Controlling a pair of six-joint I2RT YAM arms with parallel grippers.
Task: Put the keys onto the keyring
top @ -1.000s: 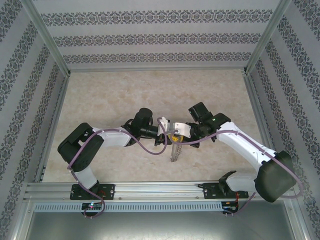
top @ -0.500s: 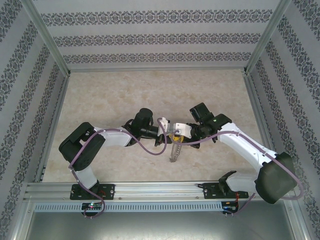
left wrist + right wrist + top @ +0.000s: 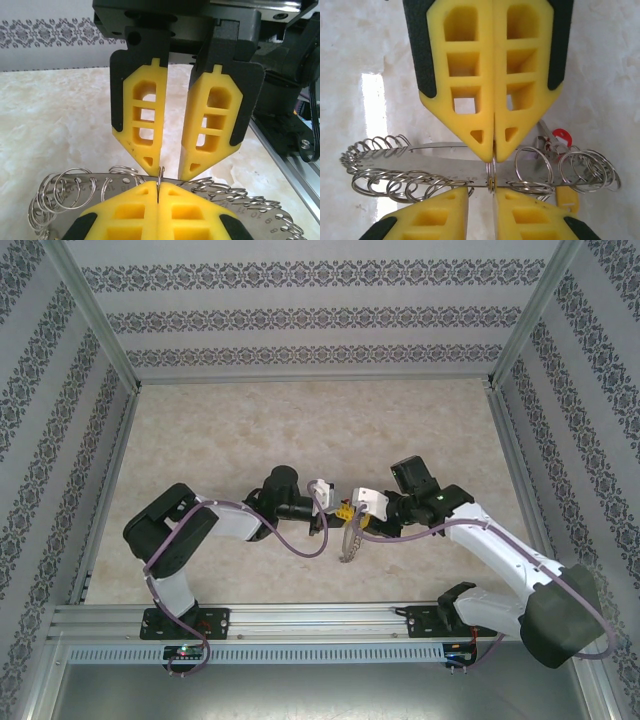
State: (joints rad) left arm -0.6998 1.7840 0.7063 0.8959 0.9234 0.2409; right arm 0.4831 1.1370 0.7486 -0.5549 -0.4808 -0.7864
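The keyring is a flat silver strip fringed with many small wire rings; it hangs off the table between both arms. My left gripper is shut on one small ring at the strip's middle. Seen from the right wrist, the left gripper pinches that ring from above. My right gripper faces it, open, its fingers either side of the same ring. A red key and an orange-yellow key hang at the strip's right end.
The marble-patterned table stretches behind the arms. Patterned walls and metal frame posts box it in. An aluminium rail carrying both arm bases runs along the near edge.
The left gripper has closed on the small ring. The right gripper has opened off it and has turned a little in place.
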